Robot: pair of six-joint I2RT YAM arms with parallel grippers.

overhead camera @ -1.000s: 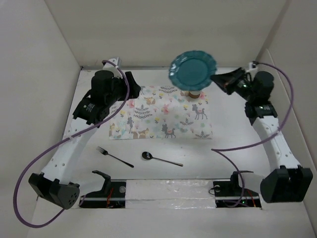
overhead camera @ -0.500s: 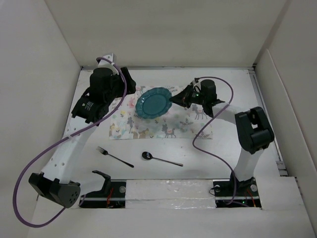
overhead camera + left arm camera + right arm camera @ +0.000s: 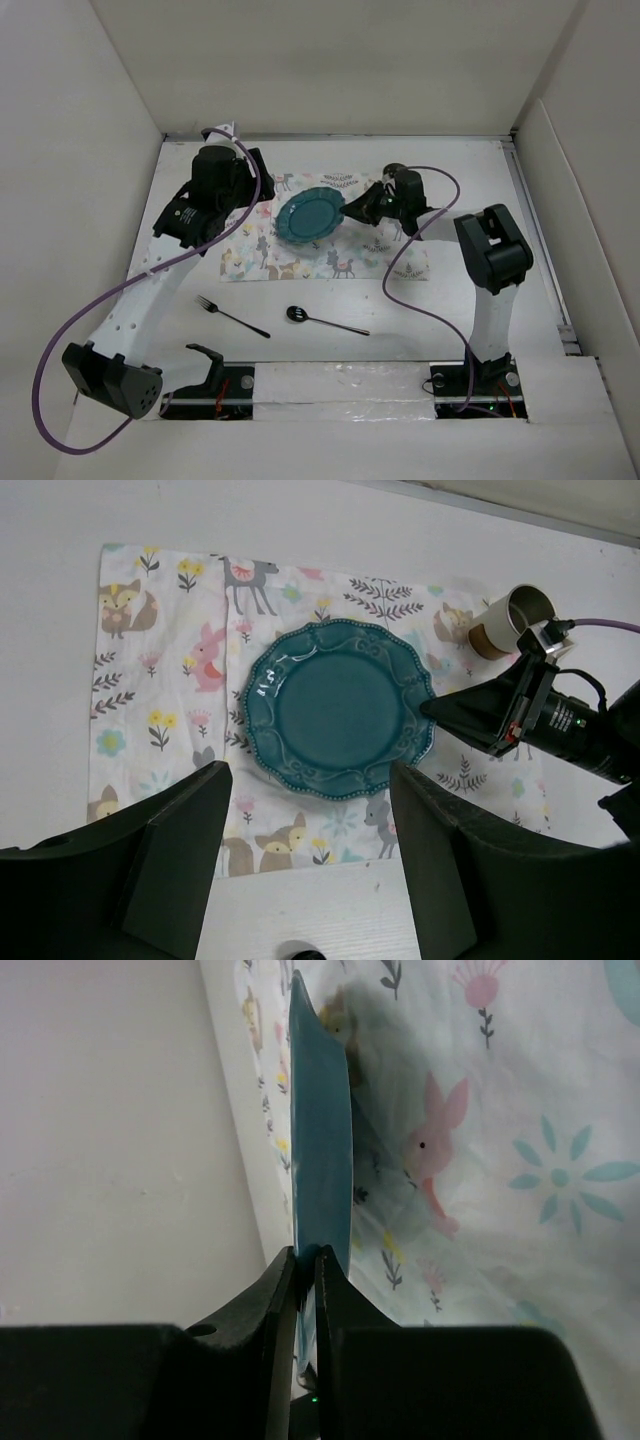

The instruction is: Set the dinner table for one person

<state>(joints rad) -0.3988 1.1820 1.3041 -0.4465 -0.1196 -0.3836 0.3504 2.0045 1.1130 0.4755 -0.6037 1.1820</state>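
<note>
A teal scalloped plate [image 3: 310, 215] lies low and nearly flat over the middle of the pastel animal placemat [image 3: 290, 262] on the white dinner table [image 3: 360, 355]. I cannot tell whether the plate touches the mat. My right gripper [image 3: 350, 208] is shut on the plate's right rim; in the right wrist view the plate [image 3: 320, 1130] shows edge-on between the closed fingers, at the gripper [image 3: 307, 1255]. My left gripper [image 3: 262, 190] is open and empty, hovering over the mat's left part; its view shows the plate [image 3: 340, 708] beyond the gripper [image 3: 305, 770].
A fork [image 3: 230, 315] and a dark spoon [image 3: 325, 320] lie on the table in front of the mat. A small tan cup [image 3: 515, 615] stands at the mat's back right corner, just behind my right gripper. White panels wall the table.
My right gripper carried the plate from high at the back right down and left onto the middle of the mat. The left arm barely shifted.
</note>
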